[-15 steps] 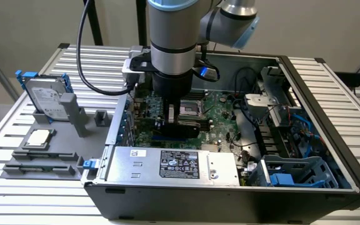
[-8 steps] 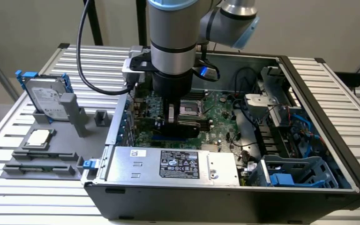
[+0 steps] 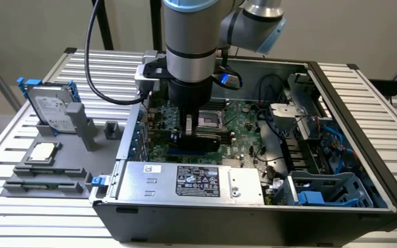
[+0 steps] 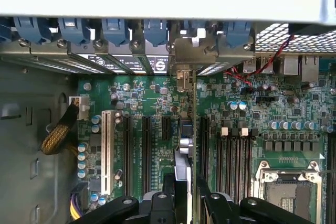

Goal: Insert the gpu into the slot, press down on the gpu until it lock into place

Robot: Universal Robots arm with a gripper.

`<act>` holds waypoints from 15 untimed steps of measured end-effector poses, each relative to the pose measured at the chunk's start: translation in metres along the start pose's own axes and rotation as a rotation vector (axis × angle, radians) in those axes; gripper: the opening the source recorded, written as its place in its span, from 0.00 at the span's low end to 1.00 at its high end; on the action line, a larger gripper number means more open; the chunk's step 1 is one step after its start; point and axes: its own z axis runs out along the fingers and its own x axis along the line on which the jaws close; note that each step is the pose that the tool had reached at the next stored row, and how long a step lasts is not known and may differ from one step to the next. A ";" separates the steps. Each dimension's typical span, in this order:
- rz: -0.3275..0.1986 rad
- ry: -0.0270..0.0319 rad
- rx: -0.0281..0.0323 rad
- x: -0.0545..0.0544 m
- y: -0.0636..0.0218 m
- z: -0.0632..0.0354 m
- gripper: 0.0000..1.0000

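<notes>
Pinches the gpu (image 3: 205, 140) by its upper edge between the fingers of the gripper (image 3: 197, 135), one finger pressed against each flat face. Holds the card upright deep inside the open computer case (image 3: 254, 225), directly over the slot (image 3: 183, 153), lower edge down at the blue strip; impossible to tell whether seated or locked. From the wrist view, shows up as a thin edge-on board running between the black fingers (image 4: 152, 211) toward the rear panel, silver end bracket (image 4: 191, 51) up against that panel among a row of blue clips (image 4: 113, 27).

Starting at the exterior view's left: outside the case, on the slatted table (image 3: 40, 227), a grey fixture (image 3: 64, 173) with a hard drive (image 3: 50, 111) stood on edge at the back and a processor chip (image 3: 41, 151) lying flat nearer the camera. Next, along the case's near wall, the grey labelled power-supply box (image 3: 192, 181), just in front of the slot. Behind that, the green motherboard (image 3: 243, 134), with the arm (image 3: 192, 46) reaching straight down over it. Farther toward the exterior view's right, black cables (image 3: 271, 82) looping across the board, a grey metal frame (image 3: 302, 90) beside them, then a blue drive cage (image 3: 322, 194) in the near corner.
</notes>
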 end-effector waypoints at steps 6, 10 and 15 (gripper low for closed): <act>-0.001 0.0007 -0.0053 0.000 0.0001 0.0022 0.26; -0.001 0.0000 -0.0082 0.000 0.0000 0.0017 0.26; -0.001 0.0005 -0.0114 0.000 -0.0002 -0.0025 0.26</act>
